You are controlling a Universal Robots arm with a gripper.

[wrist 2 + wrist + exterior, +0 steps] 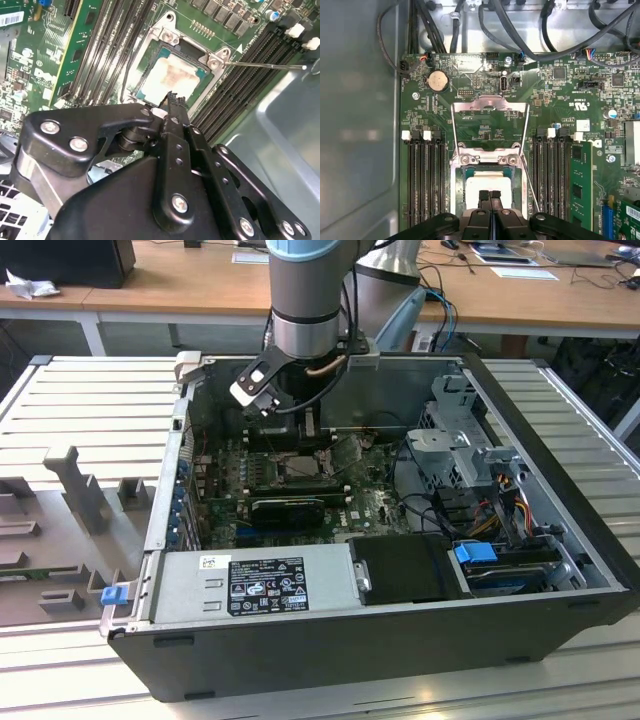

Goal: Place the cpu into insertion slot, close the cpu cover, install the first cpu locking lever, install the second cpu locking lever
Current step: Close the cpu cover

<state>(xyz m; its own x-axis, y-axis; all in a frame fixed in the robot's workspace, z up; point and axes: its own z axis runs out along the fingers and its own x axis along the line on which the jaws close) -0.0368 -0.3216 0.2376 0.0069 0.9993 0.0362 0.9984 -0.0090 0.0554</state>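
Slatted metal bench [90,400] carries the open computer case [400,640], lying on its side. The arm [305,300] reaches down into it, over the green motherboard [555,100].

Pincer [172,97] – black fingers pressed together, no gap visible, nothing clamped between them. In the second wrist view the tips sit just above the near edge of the socket area, and I can't tell whether they touch anything.

In the first wrist view the cpu cover [490,104] is flipped open. It tilts back from its hinge, with bare board showing through its window. The insertion slot [456,185] sits between the two banks of black memory slots [425,175].

The cpu [175,75] is already seated in the slot – pale metal top facing up, brownish smear across it, lying flat and square to the rim.

One thin locking lever [265,64] sticks out sideways from the socket corner over the memory slots, not latched down.
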